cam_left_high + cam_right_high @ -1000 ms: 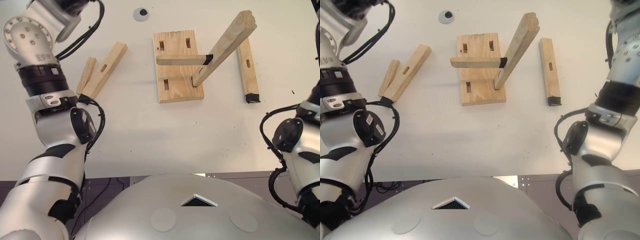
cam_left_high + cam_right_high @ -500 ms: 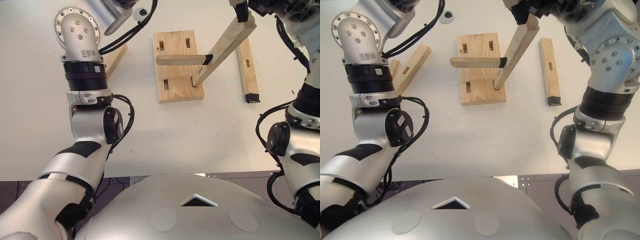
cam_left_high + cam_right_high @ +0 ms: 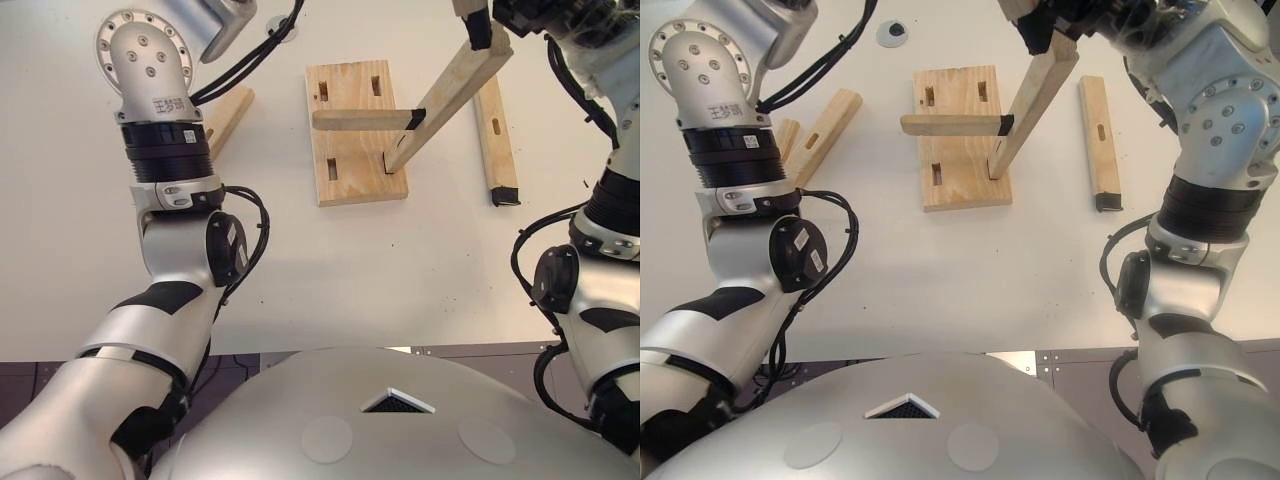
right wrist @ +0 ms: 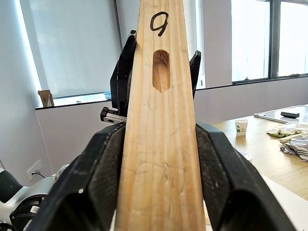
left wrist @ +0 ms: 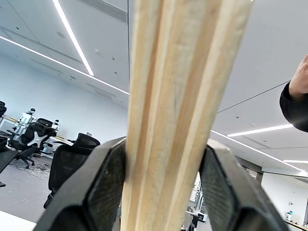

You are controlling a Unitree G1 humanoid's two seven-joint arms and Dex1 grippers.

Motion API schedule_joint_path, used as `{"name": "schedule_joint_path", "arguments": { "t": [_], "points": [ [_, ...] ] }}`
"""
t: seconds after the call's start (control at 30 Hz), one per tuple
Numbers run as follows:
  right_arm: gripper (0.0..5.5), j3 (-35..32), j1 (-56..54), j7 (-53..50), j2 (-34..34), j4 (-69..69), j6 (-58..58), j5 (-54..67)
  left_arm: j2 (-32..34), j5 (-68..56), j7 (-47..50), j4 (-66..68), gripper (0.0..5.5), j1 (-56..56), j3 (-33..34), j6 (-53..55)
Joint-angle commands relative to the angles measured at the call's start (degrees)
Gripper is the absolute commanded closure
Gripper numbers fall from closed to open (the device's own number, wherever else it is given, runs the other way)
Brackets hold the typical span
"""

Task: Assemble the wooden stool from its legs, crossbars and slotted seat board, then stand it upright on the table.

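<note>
The slotted seat board (image 3: 345,170) lies flat at the table's middle. One leg (image 3: 445,95) stands in a near-right slot, with a crossbar (image 3: 360,120) sticking out of it over the board. My right gripper (image 3: 480,22) is shut on another leg, above that leg's top end. In the right wrist view its fingers (image 4: 96,178) clamp a leg (image 4: 161,144) that has a mortise and a pen mark. My left gripper (image 5: 166,144) is shut on a wooden bar (image 5: 183,62) that points at the ceiling. Which piece it is I cannot tell.
A loose leg (image 3: 497,135) with a dark end lies right of the board. Another leg (image 3: 825,128) and a short bar (image 3: 783,135) lie at the left, behind my raised left arm (image 3: 160,130). A grey disc (image 3: 892,33) sits at the back.
Over the last second both arms swung in over the table, and the right gripper came over the standing leg's top. Since half a second ago the left arm has edged left. The stool parts lie unmoved.
</note>
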Motion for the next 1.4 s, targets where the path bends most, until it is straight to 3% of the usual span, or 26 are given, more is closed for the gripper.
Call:
{"name": "schedule_joint_path", "arguments": {
  "t": [0.03, 0.37, 0.53, 0.9, 1.17, 1.4],
  "points": [
    [2.59, 0.4, -0.2, -1.6, 1.0, 0.1, 1.1, 0.1, 0.9, 1.8, 0.0, 1.7, 3.37, -1.5, 0.3, -2.6],
    [2.39, -3.3, -0.8, -0.7, -3.7, 6.0, -4.9, -5.5, 9.9, 14.0, -7.6, 22.3, 3.44, 0.8, 1.3, -16.1],
    [2.39, -4.2, -1.3, 0.2, -5.0, 16.4, -11.0, -12.1, 9.7, 20.2, -13.7, 31.8, 3.44, 7.0, -1.4, -19.4],
    [2.39, -4.3, -2.0, 2.5, -5.1, 23.2, -13.7, -16.2, 11.4, 24.1, -17.3, 33.9, 3.44, 11.5, -0.7, -20.1],
    [2.39, -4.1, -0.5, 1.9, -5.0, 23.0, -13.5, -17.9, 8.5, 24.9, -17.6, 32.1, 3.44, 14.6, -2.1, -19.2],
    [2.39, -3.9, 0.2, 1.5, -4.2, 22.0, -13.1, -18.5, 9.7, 30.9, -18.0, 35.4, 3.47, 15.7, -4.7, -29.2]
  ]
}}
